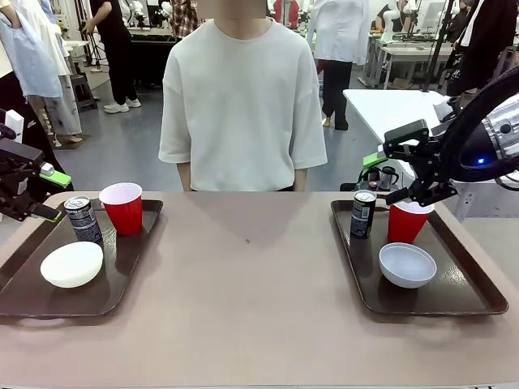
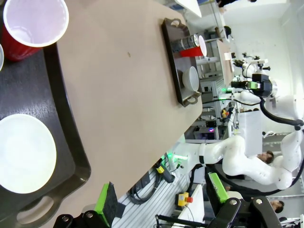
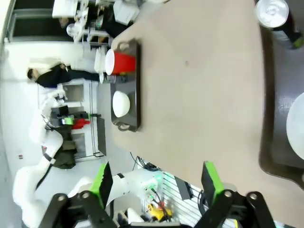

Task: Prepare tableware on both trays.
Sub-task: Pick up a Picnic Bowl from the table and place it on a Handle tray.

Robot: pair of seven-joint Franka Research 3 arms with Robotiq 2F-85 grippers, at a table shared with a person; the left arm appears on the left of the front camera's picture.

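Note:
The left tray (image 1: 122, 284) carries a red cup (image 1: 122, 207), a dark can (image 1: 82, 219) and a white bowl (image 1: 72, 264). My left gripper (image 1: 55, 194) hangs open at the tray's far left corner, just left of the can, holding nothing. On the right tray (image 1: 454, 296) stand a can (image 1: 362, 213), a red cup (image 1: 408, 220) and a white bowl (image 1: 407, 265). The right gripper (image 1: 388, 177) is open just above and behind that cup and can, empty. The left wrist view has the cup (image 2: 33, 26) and bowl (image 2: 23, 152) close by.
A person in a white shirt (image 1: 242, 97) stands at the table's far side, hands out of sight. Between the trays lies bare tan tabletop (image 1: 247, 275). The right wrist view looks across the table to the other tray (image 3: 133, 95) and its cup (image 3: 121, 62).

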